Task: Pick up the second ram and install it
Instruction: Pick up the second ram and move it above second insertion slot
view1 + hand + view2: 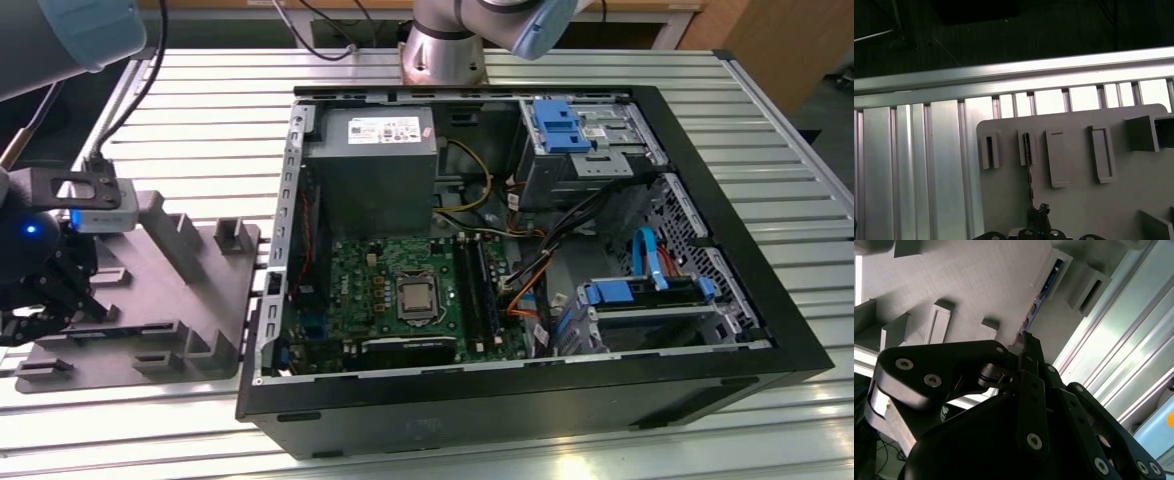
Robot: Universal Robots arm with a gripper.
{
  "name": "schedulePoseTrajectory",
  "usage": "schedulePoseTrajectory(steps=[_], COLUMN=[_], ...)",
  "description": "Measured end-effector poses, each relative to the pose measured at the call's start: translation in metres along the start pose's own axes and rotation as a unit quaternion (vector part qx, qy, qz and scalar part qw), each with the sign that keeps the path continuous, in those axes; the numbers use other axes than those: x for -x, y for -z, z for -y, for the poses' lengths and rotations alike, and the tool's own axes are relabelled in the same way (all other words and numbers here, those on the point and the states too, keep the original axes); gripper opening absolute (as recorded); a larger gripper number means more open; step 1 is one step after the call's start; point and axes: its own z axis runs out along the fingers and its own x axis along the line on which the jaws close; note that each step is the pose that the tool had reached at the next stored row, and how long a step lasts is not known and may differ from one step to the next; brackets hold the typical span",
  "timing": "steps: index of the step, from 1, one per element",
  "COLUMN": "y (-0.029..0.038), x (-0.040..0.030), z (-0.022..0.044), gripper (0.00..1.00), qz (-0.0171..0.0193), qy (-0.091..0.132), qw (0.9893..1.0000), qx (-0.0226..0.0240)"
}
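- Second ram (1029, 170) and the place it is meant for share one slatted metal table (801, 200), the largest thing in sight.
- On that table lies an open computer case (534, 395). It holds a gray power supply (367, 160), a green main board (387, 270), blue-tabbed drive cages (561, 125) and loose cables.
- On the board, just beside the processor, run the long black memory sockets (478, 285). Whether one already holds a stick is too small to tell.
- A gray fixture (187, 290) sits just beside the case, towards the exterior view's left. It has raised blocks and narrow slots.
- The gripper (1026, 337) hangs low over this fixture, well apart from the case.
- Its jaws are drawn together with no gap showing. The tips sit right at the near end of the stick, but I cannot tell whether they pinch it.
- The second ram stands on its thin edge in the fixture's slots, seen as a dark line in both wrist views. It does not look lifted.
- By my reading, the pick-up step is in hand and no installing has begun.
- A sound grip would call for the tips to sit squarely across that thin edge. The lift would then need to be straight, so the stick clears its slots without tilting.
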Motion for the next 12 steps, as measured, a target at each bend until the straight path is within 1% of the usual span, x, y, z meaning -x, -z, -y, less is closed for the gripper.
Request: schedulePoseTrajectory(steps=[12], y=[-0.0062], x=[-0.0025], z=[0.0001], gripper=[0.11], qz=[-0.0002], qy=[0.004], qw=[1.0000], qx=[0.0001])
